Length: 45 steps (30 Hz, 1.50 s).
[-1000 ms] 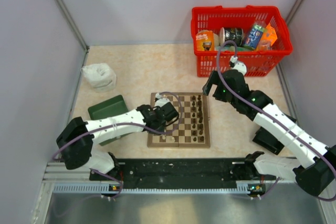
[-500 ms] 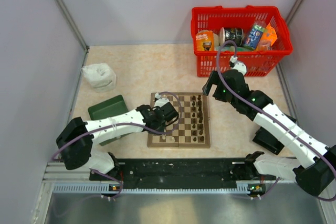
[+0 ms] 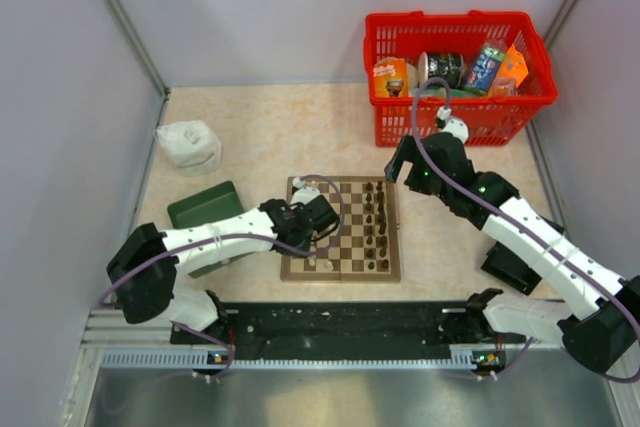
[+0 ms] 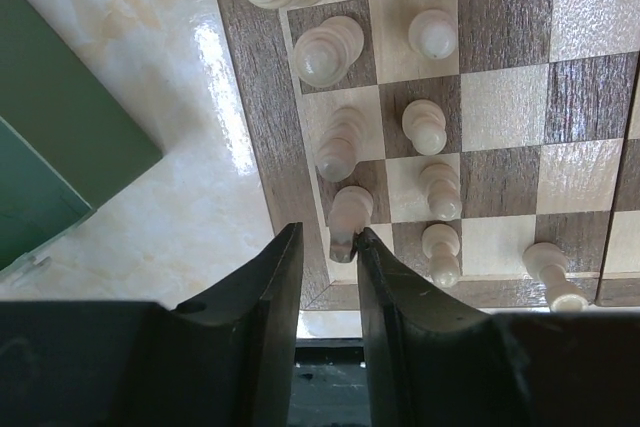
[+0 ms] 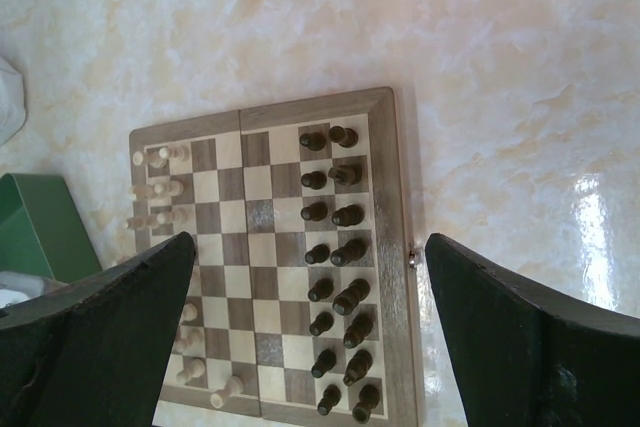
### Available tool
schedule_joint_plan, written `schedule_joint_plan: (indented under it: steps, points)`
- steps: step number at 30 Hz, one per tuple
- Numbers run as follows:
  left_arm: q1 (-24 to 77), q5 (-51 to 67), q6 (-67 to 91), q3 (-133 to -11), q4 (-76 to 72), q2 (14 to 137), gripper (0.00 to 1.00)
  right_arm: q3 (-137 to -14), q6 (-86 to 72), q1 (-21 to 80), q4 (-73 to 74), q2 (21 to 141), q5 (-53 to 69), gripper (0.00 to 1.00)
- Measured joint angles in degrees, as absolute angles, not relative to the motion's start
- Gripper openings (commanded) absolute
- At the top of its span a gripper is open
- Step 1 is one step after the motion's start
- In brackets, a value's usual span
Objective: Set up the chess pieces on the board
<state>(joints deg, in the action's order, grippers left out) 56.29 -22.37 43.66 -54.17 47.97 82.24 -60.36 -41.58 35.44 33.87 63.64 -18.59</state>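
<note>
The left gripper (image 4: 328, 236) has just begun to part its jaws around a cream-white piece (image 4: 348, 209) that stands in the edge file by the near left corner of the board (image 4: 250, 117). A sliver of gap shows on one side, so the grip reads as let go. Judgement: this piece is placed and the white side is nearly filled, though a stray white piece (image 4: 552, 275) sits out of line further in. Neighbouring white pieces stand close ahead of the fingertips — a straight lift looks safest. The dark green box (image 4: 60, 157) lies just beside the board. The dark pieces (image 5: 335, 247) fill two files on the opposite side. The right gripper (image 5: 308, 247) hangs wide open and empty above the board. The red basket (image 3: 450, 125) stands beyond — well apart.
</note>
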Motion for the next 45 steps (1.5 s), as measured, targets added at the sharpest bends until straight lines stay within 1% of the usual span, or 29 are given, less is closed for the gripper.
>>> schedule_joint_plan:
  steps: [2, 11, 15, 20, 27, 40, 45]
  points:
    - [56.3, -22.5, 43.6, -54.4, 48.3, 82.2, 0.39, -60.4, -41.6, 35.4, 33.9, 63.8, -18.5, 0.99]
    - [56.3, -21.7, 41.5, -60.3, 48.9, 78.3, 0.44, -60.4, -41.5, 35.4, 33.9, 64.6, -18.1, 0.99]
    - [56.3, -16.4, 38.7, -61.2, 45.8, 76.2, 0.45, -60.4, -41.5, 35.4, 33.9, 64.6, -18.2, 0.99]
    - [56.6, -9.9, 36.2, -61.2, 42.9, 76.8, 0.44, -60.4, -41.6, 35.4, 33.9, 64.1, -19.3, 0.99]
    - [59.4, -5.4, 35.2, -61.2, 41.5, 79.9, 0.44, -60.4, -41.6, 35.4, 33.8, 60.7, -21.4, 0.99]
    - [61.5, -5.0, 37.1, -60.6, 41.6, 81.4, 0.44, -60.4, -41.8, 35.4, 33.8, 60.4, -21.8, 0.99]
    - [61.6, -6.0, 37.6, -60.6, 41.8, 84.1, 0.44, -60.4, -41.8, 35.4, 33.8, 60.4, -21.5, 0.99]
